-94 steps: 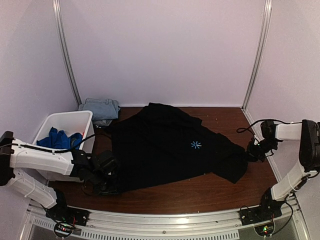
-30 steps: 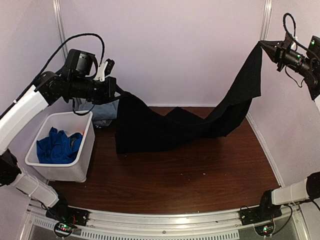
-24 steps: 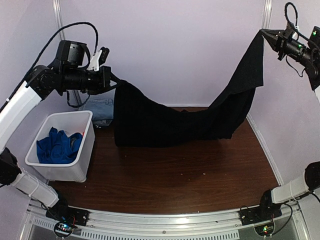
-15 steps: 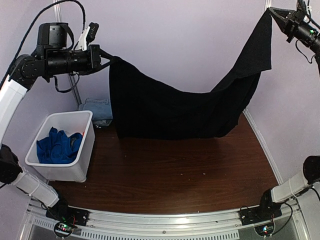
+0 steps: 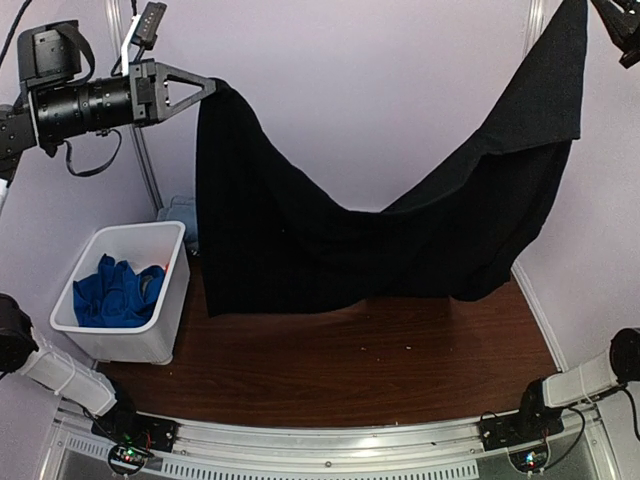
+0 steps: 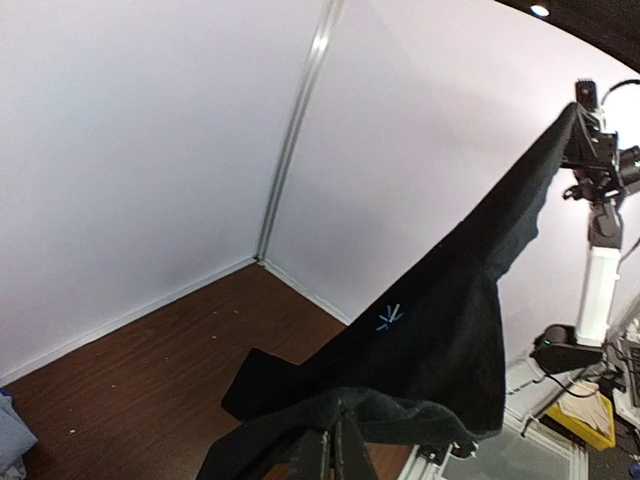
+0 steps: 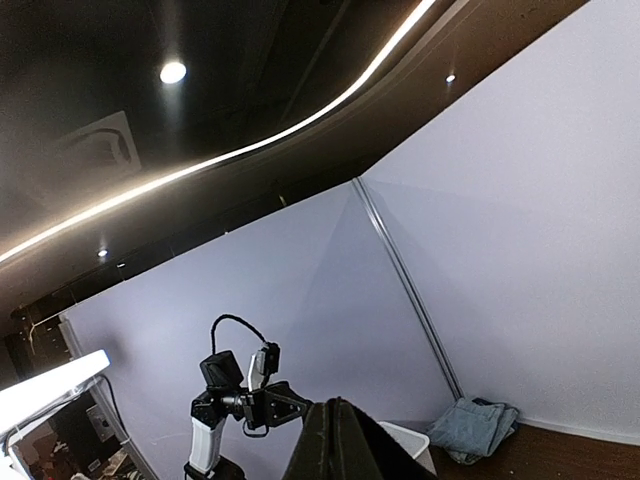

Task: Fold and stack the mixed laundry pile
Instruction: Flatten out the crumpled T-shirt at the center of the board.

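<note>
**Two robot arms hold a black cloth spread high above a table**

A large black cloth (image 5: 380,250) hangs in the air like a slack banner, strung between two raised arms. The left gripper (image 5: 210,88), high on the left, is clamped tight on one upper corner. The left wrist view shows the fabric bunched at its fingertips. The right gripper (image 6: 578,112), higher and far to the right, pinches the opposite corner.

The top edge sags deeply in the middle. The lower part drapes towards the back of the dark brown wooden table (image 5: 400,370); whether the hem touches the wood cannot be told. A small blue star-shaped mark (image 6: 390,318) shows on the cloth.

A white rectangular plastic bin (image 5: 120,345) stands on the left of the table and holds bright royal-blue fabric (image 5: 115,290). Faded light-blue denim pieces (image 7: 478,425) lie behind the bin, against the wall.

The cloth looks light, limp and floppy, with no stiffness of its own. It will likely swing and crease as it moves. Corners and hems seem the surest places to grip, since a pinch in the middle would only gather it into a bundle.
</note>
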Motion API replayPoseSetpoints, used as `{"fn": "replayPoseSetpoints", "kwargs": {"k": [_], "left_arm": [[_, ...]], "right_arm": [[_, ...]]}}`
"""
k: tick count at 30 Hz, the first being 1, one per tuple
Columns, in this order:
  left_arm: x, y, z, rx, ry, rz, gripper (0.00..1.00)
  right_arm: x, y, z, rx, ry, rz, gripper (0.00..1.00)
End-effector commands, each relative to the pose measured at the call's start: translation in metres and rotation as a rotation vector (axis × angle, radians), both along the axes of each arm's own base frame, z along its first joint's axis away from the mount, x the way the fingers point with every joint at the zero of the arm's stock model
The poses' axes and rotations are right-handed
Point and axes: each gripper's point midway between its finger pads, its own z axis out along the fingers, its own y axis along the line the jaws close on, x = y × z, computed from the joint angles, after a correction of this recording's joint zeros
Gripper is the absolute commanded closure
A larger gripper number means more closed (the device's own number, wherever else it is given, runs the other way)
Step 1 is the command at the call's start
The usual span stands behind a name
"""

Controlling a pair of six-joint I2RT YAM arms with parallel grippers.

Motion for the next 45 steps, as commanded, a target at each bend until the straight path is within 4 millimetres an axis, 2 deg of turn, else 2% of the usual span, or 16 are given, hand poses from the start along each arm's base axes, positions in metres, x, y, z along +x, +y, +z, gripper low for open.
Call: {"fn": "replayPoseSetpoints", "kwargs": {"k": [1, 5, 8, 11, 13, 15, 17, 19, 23, 26, 28, 31, 32, 36, 40, 45], "left_arm": [[-0.061, 0.004, 0.03, -0.088, -0.081, -0.143, 1.0], [-0.085, 0.012, 0.048, -0.154, -0.102, -0.198, 1.0], [-0.092, 0.018, 0.066, -0.201, -0.136, -0.207, 1.0], [-0.079, 0.016, 0.066, -0.194, -0.144, -0.155, 1.0], [-0.052, 0.009, 0.047, -0.132, -0.115, -0.055, 1.0], [-0.02, 0.001, 0.017, -0.052, -0.06, 0.065, 1.0], [0.016, -0.004, -0.019, 0.034, -0.007, 0.182, 1.0], [0.054, -0.002, -0.058, 0.069, 0.087, 0.27, 1.0], [0.124, 0.019, -0.126, 0.053, 0.215, 0.398, 1.0], [0.156, 0.009, -0.181, 0.089, 0.279, 0.393, 1.0], [0.17, 0.001, -0.222, 0.12, 0.329, 0.383, 1.0], [0.184, -0.003, -0.28, 0.159, 0.411, 0.403, 1.0], [0.185, -0.002, -0.302, 0.178, 0.447, 0.413, 1.0], [0.183, -0.003, -0.359, 0.233, 0.538, 0.413, 1.0], [0.178, -0.001, -0.386, 0.279, 0.575, 0.408, 1.0], [0.191, -0.001, -0.381, 0.297, 0.548, 0.408, 1.0]], "right_arm": [[-0.092, 0.014, 0.027, -0.014, -0.185, 0.063, 1.0], [-0.121, 0.019, 0.039, -0.004, -0.243, 0.092, 1.0], [-0.131, 0.019, 0.052, 0.022, -0.295, 0.113, 1.0], [-0.106, 0.011, 0.051, 0.038, -0.274, 0.052, 1.0], [-0.062, -0.002, 0.038, 0.054, -0.173, -0.033, 1.0], [-0.004, -0.019, 0.008, 0.06, -0.032, -0.131, 1.0], [0.051, -0.038, -0.031, 0.035, 0.094, -0.26, 1.0], [0.096, -0.058, -0.075, -0.006, 0.215, -0.381, 1.0], [0.172, -0.083, -0.162, -0.079, 0.406, -0.481, 1.0], [0.229, -0.099, -0.246, -0.15, 0.573, -0.519, 1.0], [0.257, -0.106, -0.308, -0.195, 0.692, -0.528, 1.0], [0.275, -0.11, -0.389, -0.236, 0.823, -0.53, 1.0], [0.277, -0.11, -0.409, -0.245, 0.856, -0.528, 1.0], [0.275, -0.106, -0.467, -0.282, 0.953, -0.511, 1.0], [0.267, -0.106, -0.489, -0.297, 0.992, -0.517, 1.0], [0.271, -0.108, -0.488, -0.299, 0.996, -0.527, 1.0]]}}
